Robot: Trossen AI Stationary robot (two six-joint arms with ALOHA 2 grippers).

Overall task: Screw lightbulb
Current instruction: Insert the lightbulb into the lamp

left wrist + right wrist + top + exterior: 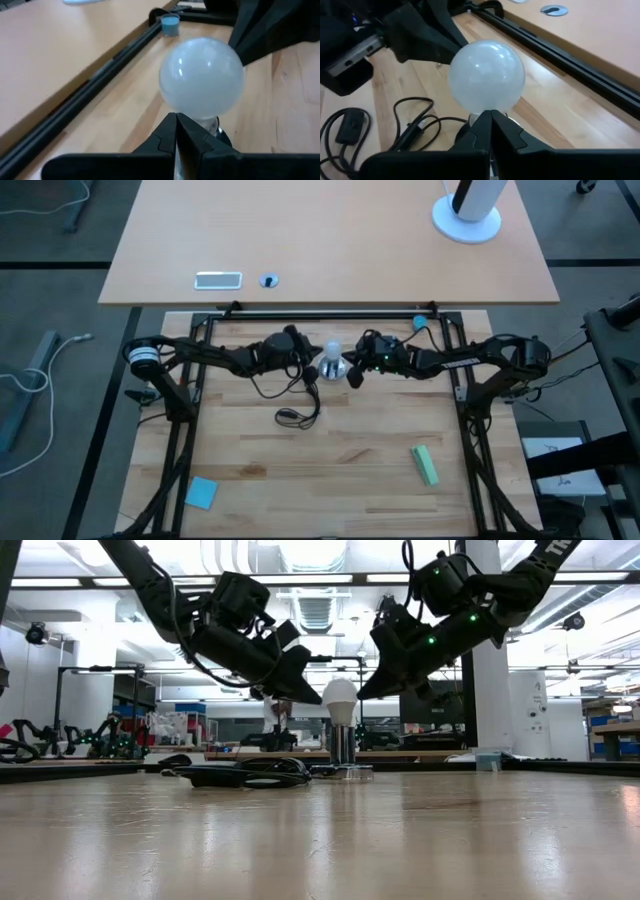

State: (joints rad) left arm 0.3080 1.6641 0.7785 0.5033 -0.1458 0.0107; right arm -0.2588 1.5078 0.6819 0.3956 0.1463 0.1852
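The left claw (300,668) hangs just beside the lightbulb (340,700), its two fingers pressed tip to tip with nothing between them; its own wrist view shows the joined tips pointing at the foot of the glass. The right claw (372,686) hangs just beside the lightbulb on the opposite side, also pinched closed on nothing. Neither seems to touch the glass in the level view, though both are very near it.

The lightbulb stands upright between the two claws, seated base-down in the round silver socket (343,745), which rests on the desk (340,470). How deep the thread sits cannot be told, as the base is hidden in the socket. Judging by how straight and steady it stands with no claw holding it, the screwing looks largely or wholly done; what may be left is a last tightening turn, or simply drawing both arms clear.

The socket is the one holder that matters here, and the lightbulb is in it. Its black cord (300,412) trails from the socket across the desk, ending in a loose coil near the lightbulb. A small blue cup (170,24) stands beyond the lightbulb by the black frame rail; what it contains cannot be seen.
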